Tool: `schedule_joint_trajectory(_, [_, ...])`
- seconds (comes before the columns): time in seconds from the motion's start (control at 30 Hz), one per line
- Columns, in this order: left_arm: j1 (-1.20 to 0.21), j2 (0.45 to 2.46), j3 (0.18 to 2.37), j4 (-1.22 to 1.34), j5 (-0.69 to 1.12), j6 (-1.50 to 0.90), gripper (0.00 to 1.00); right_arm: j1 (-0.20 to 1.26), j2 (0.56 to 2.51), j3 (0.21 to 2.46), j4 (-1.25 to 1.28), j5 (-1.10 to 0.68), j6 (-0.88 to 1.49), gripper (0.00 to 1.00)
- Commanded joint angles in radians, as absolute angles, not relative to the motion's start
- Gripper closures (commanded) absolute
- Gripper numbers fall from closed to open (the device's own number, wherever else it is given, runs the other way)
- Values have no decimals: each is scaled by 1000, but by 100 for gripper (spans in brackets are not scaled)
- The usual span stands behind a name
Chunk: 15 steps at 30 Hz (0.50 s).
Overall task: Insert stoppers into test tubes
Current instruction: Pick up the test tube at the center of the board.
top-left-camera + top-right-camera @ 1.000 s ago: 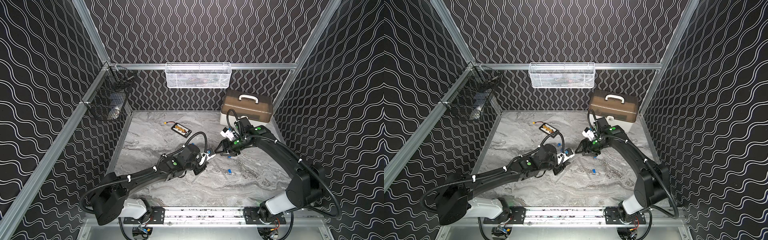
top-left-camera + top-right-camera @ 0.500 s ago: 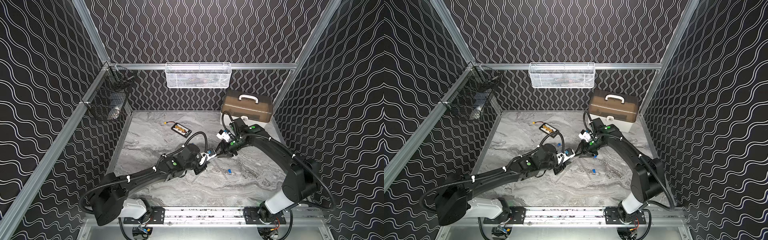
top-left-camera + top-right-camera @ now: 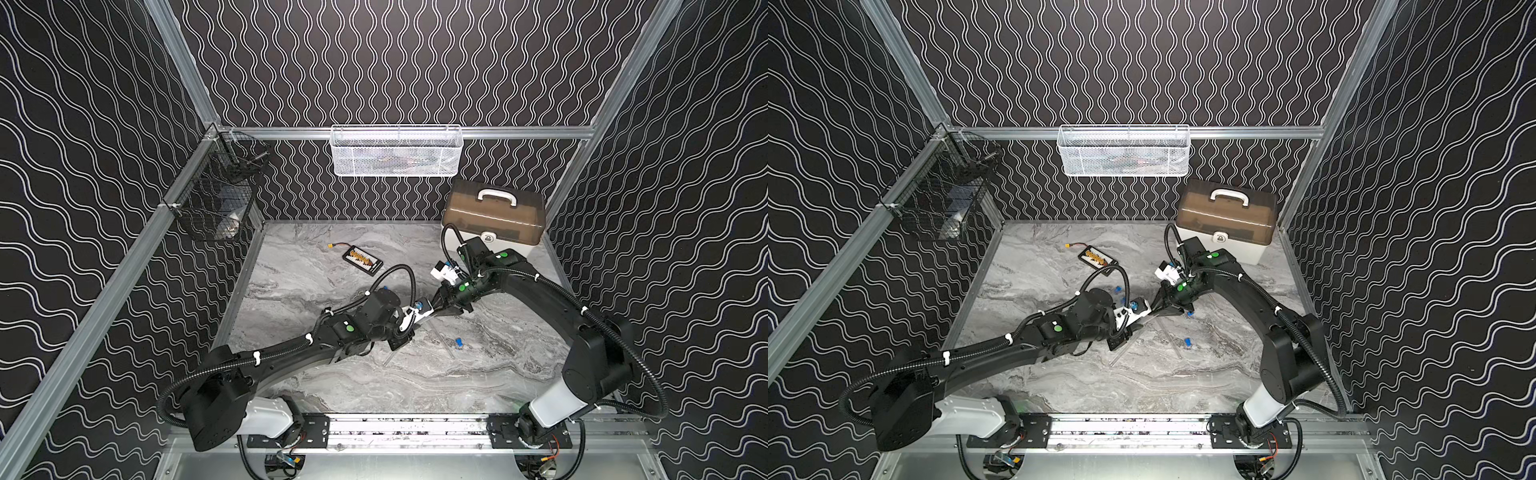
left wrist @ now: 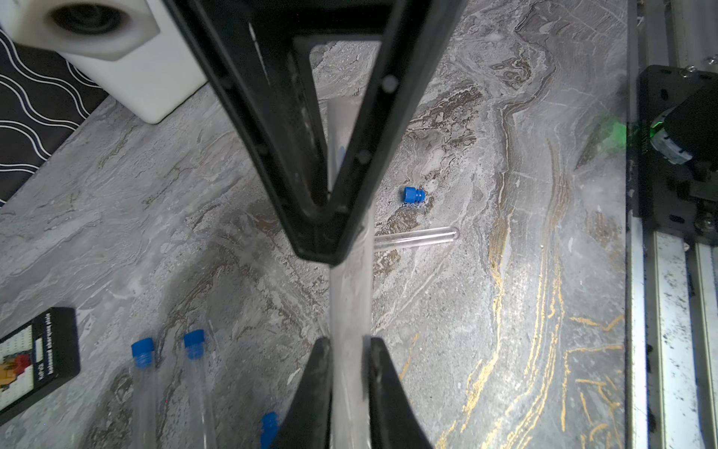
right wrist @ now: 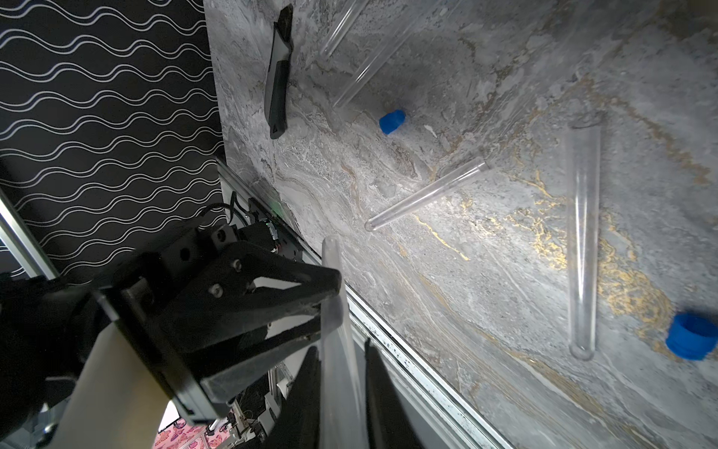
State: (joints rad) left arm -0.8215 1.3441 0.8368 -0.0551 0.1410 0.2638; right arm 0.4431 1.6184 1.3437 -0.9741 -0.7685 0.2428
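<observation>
One clear test tube [image 4: 349, 295] hangs above the middle of the table, gripped from both ends. My left gripper [image 4: 347, 342] is shut on it. My right gripper [image 5: 342, 346] faces the left one and is shut on the same tube [image 5: 331, 264], whose round end sticks out past the left fingers. In a top view the two grippers, left [image 3: 415, 322] and right [image 3: 436, 309], meet tip to tip. Loose blue stoppers [image 4: 413, 194] [image 5: 693, 341] and bare test tubes [image 4: 415, 237] [image 5: 581, 241] lie on the marble below. Two lying tubes carry stoppers [image 4: 143, 350].
The black-and-yellow battery board [image 3: 362, 261] lies toward the back. A brown-lidded box [image 3: 494, 212] stands at the back right. A white mesh basket [image 3: 397, 151] hangs on the rear wall, a black wire basket [image 3: 218, 199] on the left wall.
My right arm has swung left to the tube that the left gripper holds, and its fingers have closed round it. The left arm has stayed where it was.
</observation>
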Motion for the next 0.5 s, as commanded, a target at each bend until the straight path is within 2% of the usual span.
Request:
schedule_joint_trajectory(0.0, [-822, 1338, 840, -18, 126, 282, 93, 445, 1618, 1339, -994, -782, 233, 84])
schedule_joint_trajectory(0.1, [-822, 1336, 838, -15, 124, 280, 91, 445, 1617, 1335, -991, -793, 236, 86])
schedule_joint_trajectory(0.27, [-822, 1336, 830, -5, 124, 273, 80, 445, 1612, 1331, -985, -827, 244, 87])
schedule_joint_trajectory(0.47, [-824, 1341, 821, 9, 130, 264, 78, 445, 1612, 1330, -972, -862, 253, 87])
